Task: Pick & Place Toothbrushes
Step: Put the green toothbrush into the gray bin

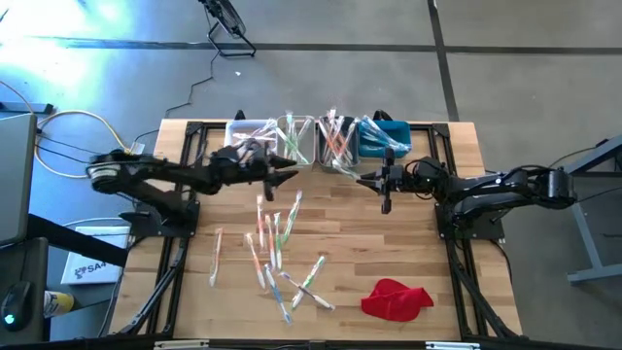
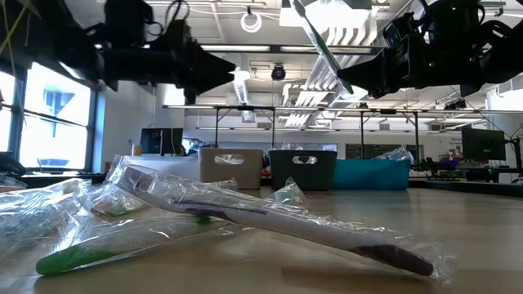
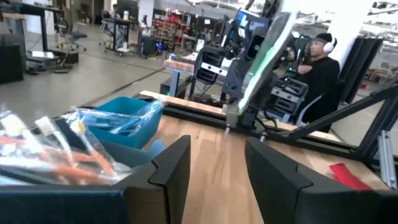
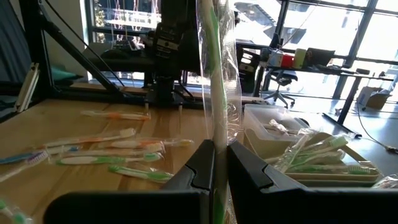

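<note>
beside loose toothbrushes (image 1: 277,255), a red cloth (image 1: 397,298), perhaps crumpled

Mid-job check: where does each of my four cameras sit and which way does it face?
High: overhead, straight down; both arms, bins.
Low: tabletop height, facing the bins; arms overhead.
Left wrist: past the open left gripper toward the right arm.
Right wrist: past the right gripper, shut on a green toothbrush.
Shared: that toothbrush shows in both wrist views.
</note>
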You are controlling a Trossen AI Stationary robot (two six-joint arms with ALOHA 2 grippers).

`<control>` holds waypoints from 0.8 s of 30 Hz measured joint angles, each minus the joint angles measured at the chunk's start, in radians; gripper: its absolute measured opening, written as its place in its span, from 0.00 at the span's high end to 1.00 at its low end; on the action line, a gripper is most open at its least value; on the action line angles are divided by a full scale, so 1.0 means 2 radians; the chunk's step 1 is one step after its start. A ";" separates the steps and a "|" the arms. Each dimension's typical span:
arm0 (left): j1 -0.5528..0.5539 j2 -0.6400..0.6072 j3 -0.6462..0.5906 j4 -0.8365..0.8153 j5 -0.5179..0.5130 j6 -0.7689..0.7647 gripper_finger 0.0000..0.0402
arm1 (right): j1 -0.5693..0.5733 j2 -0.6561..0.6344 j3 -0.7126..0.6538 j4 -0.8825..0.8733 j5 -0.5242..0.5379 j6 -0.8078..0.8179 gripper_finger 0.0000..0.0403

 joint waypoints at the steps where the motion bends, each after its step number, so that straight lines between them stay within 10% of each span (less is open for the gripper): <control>1: 0.000 0.014 0.013 0.000 0.004 0.000 0.63 | 0.000 0.000 0.000 -0.001 0.000 0.000 0.96; 13: -0.014 0.124 0.155 0.002 0.120 0.066 0.63 | 0.000 0.000 0.000 -0.022 0.041 0.017 0.96; 24: -0.033 0.172 0.227 -0.001 0.058 0.091 0.63 | 0.000 0.000 0.000 -0.023 0.038 0.017 0.96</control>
